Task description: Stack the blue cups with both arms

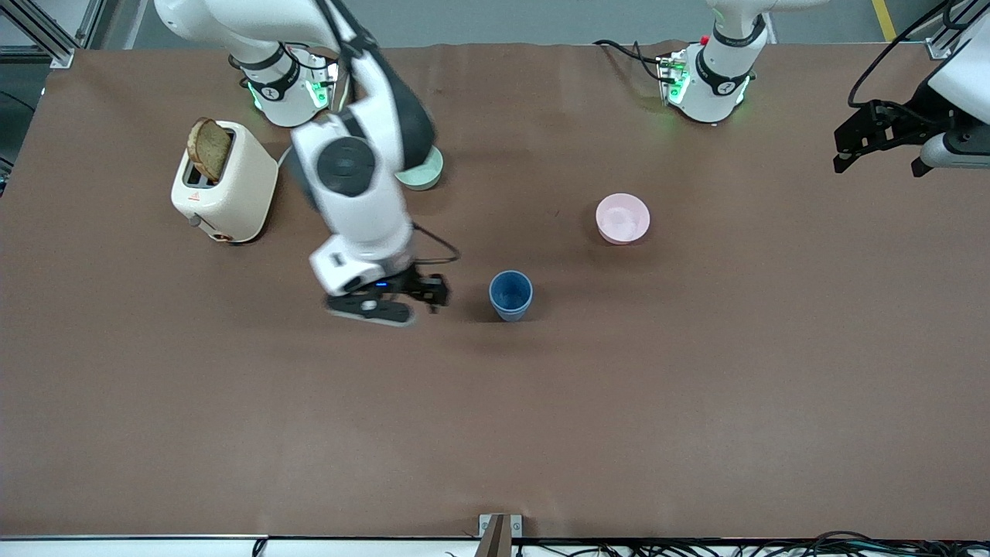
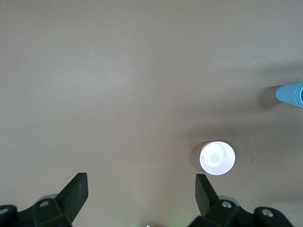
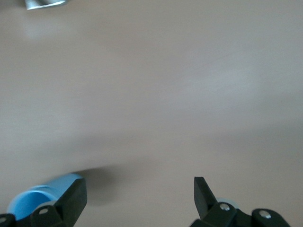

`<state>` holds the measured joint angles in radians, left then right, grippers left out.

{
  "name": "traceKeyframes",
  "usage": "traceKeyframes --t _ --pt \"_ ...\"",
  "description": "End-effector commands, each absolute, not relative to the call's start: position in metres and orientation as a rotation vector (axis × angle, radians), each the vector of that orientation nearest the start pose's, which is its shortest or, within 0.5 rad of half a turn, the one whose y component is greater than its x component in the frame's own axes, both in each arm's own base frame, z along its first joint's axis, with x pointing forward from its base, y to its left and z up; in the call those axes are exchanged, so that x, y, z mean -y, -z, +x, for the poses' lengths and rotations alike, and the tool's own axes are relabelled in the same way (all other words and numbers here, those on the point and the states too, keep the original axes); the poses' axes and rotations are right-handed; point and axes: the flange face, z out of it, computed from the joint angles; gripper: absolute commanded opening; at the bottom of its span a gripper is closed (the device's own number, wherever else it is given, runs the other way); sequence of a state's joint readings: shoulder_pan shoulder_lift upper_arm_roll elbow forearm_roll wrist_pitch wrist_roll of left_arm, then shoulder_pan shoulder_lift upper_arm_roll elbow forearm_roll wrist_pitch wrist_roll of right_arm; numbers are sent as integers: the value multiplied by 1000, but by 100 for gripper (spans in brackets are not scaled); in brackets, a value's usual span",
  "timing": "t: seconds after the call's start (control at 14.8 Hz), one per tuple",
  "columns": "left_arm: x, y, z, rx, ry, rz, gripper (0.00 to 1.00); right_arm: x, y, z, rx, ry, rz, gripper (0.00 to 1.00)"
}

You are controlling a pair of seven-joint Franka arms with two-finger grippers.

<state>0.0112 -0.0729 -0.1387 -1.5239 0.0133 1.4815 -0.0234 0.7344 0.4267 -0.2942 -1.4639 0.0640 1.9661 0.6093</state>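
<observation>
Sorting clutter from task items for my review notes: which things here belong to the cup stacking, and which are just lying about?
Job:
blue cup, upright
right gripper beside it, fingers open
left gripper waiting, open

Lying about:
pink bowl
mint-green bowl
toaster with toast

- Blue cup (image 1: 510,295)
- Pale pink bowl (image 1: 623,218)
- Mint-green bowl (image 1: 424,172)
- Cream toaster (image 1: 224,182), brown toast (image 1: 209,148)
- Plain brown counter (image 1: 696,371)
- White arms, black end effectors
</observation>
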Motion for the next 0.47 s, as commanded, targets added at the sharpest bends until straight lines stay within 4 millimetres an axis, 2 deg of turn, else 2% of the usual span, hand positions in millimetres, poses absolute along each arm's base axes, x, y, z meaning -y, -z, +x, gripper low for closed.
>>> traceKeyframes --t 0.0,0.14,0.27,0.41 --pt "68 -688 510 -174 61 -3115 100 -224 -497 598 -149 83 -3135 100" --pt "70 -687 510 -177 58 -3117 100 -162 -521 588 -106 94 -3107 100" --pt "72 -686 510 -178 54 -3118 100 -109 -541 575 -129 104 -3084 100" --pt "73 -685 511 -163 51 -3119 100 -83 -554 567 -181 75 -3077 100"
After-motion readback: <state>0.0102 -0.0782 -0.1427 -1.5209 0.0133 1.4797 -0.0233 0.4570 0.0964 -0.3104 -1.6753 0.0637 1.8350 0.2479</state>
